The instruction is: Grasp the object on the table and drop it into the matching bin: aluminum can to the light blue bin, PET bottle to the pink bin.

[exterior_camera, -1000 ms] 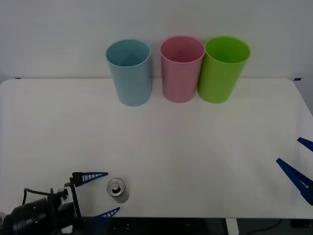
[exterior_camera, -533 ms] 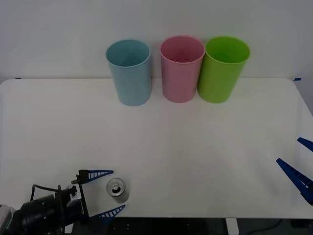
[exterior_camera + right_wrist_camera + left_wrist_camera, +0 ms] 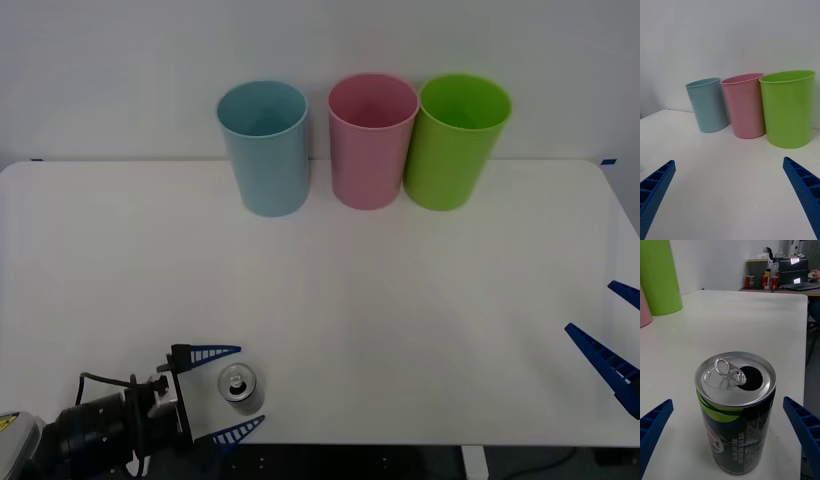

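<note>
while the left gripper (image 3: 226, 392) gapes around the aluminum can (image 3: 240, 387), bins stand far off.

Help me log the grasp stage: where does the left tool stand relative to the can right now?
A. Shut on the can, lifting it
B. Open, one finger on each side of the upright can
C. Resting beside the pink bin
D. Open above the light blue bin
B: the left tool is open, its fingers flanking the upright can on the table without touching it.
</note>
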`<state>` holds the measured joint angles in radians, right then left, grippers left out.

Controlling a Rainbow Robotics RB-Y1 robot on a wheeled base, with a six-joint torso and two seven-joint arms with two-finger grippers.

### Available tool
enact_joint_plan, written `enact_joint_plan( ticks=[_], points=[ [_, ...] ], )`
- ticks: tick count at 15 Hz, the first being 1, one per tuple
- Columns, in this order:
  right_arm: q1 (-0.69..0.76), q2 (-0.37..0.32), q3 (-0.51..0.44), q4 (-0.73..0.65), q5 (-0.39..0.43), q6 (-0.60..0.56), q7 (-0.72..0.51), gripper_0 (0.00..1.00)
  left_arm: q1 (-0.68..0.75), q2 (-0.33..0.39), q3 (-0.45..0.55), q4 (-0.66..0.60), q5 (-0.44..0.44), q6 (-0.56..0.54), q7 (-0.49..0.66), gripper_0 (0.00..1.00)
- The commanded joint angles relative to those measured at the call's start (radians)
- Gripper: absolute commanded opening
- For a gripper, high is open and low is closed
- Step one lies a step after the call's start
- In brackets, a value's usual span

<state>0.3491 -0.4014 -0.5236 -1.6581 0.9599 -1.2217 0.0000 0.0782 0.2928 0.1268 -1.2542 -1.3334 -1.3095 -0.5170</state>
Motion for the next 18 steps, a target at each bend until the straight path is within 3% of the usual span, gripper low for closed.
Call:
enact_joint_plan(
  ticks=[1,3,4,5,7,18],
  points=[
    [0.000,0.000,0.000,0.000,0.000,0.000,0.000,1.00,0.000,-0.001,-0.001,0.001,-0.003,-0.001,0.000,1.00],
    [0.000,0.000,0.000,0.000,0.000,0.000,0.000,1.00,-0.002,-0.001,-0.003,-0.001,-0.006,0.001,0.002,1.00],
    [0.000,0.000,0.000,0.000,0.000,0.000,0.000,1.00,-0.002,-0.001,-0.001,-0.001,-0.006,-0.001,0.003,0.71],
    [0.000,0.000,0.000,0.000,0.000,0.000,0.000,1.00,-0.002,-0.004,-0.003,-0.001,-0.006,-0.001,0.005,0.22],
    [0.000,0.000,0.000,0.000,0.000,0.000,0.000,1.00,-0.002,-0.011,-0.003,-0.001,-0.006,-0.001,0.006,0.02],
    [0.000,0.000,0.000,0.000,0.000,0.000,0.000,1.00,-0.049,-0.018,-0.004,-0.001,-0.004,0.021,0.049,0.00]
  ],
)
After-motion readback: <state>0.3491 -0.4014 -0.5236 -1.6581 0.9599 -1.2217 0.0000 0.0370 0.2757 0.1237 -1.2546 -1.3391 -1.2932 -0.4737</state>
